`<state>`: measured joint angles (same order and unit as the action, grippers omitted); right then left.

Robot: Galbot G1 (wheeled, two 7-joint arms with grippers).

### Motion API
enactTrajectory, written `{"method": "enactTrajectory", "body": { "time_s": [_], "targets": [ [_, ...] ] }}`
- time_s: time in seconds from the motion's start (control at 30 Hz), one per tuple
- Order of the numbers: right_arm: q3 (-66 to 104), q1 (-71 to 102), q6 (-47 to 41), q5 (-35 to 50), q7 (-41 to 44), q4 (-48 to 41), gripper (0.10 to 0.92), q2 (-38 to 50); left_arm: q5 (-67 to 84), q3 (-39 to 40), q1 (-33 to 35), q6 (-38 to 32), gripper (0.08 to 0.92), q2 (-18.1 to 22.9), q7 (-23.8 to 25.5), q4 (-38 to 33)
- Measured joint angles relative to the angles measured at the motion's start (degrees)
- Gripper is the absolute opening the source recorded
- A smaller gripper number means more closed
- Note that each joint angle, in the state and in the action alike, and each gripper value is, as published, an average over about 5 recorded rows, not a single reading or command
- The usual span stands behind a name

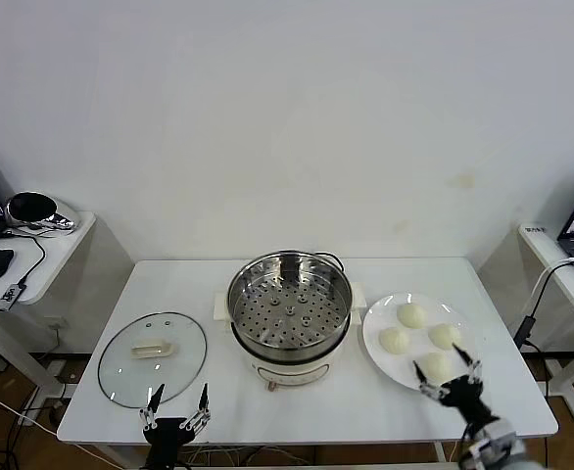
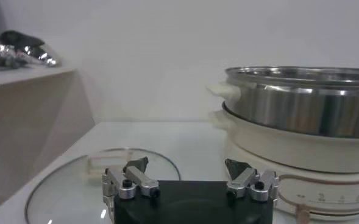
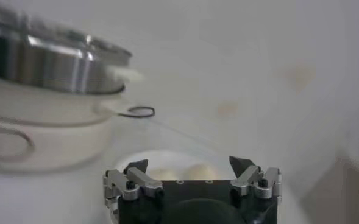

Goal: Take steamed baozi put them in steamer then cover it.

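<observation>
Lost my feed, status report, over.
Left gripper open by the cover. Right gripper open over the plate. Four baozi plated, steamer empty. Nothing blocking.

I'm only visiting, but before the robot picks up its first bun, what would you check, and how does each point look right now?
1. Steamer uncovered, perforated tray bare: ok.
2. Four baozi sit on the white plate, none in the pot yet: ok.
3. Right gripper open, at the plate's near edge by the closest bun: ok.
4. Left gripper open, holding nothing, at the near edge of the glass lid: ok.
5. Lid flat on the table, handle up, beside the pot: ok.
6. Whether the buns are stuck to the plate: cannot tell.
</observation>
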<state>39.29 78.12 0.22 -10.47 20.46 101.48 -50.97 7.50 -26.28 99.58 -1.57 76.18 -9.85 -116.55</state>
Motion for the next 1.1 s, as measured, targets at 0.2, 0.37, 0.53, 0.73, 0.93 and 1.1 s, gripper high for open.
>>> {"method": "enactTrajectory", "body": {
  "time_s": [0.2, 0.37, 0.53, 0.73, 0.93, 1.1],
  "targets": [
    [-8.4, -12.1, -1.8, -3.8, 7.4, -5.0, 0.823, 8.1, -1.6, 0.0, 0.1, 0.1, 0.823, 0.1, 0.2, -0.3],
    [-22.1, -27.4, -3.6, -5.7, 15.6, -11.0, 0.823, 13.1, -2.8, 0.1, 0.4, 0.2, 0.823, 0.1, -0.1, -1.1],
    [-37.7, -43.1, -4.9, -5.9, 23.6, -17.3, 0.823, 15.4, -3.5, -0.5, 0.3, 0.3, 0.823, -0.3, -0.6, -1.3],
    [-54.1, -57.9, -5.3, -5.4, 31.0, -24.4, 0.823, 15.3, -3.9, -1.4, -0.2, 0.3, 0.823, -0.5, -1.0, -1.0],
    [-65.5, -66.0, -5.4, -4.8, 34.7, -31.3, 0.823, 13.0, -4.2, -1.9, -0.6, 0.6, 0.823, -0.7, -1.2, -1.1],
    [-70.0, -69.3, -5.3, -4.8, 36.3, -36.6, 0.823, 10.3, -4.6, -2.1, -0.3, 0.7, 0.823, -0.7, -1.2, -1.4]
  ]
}}
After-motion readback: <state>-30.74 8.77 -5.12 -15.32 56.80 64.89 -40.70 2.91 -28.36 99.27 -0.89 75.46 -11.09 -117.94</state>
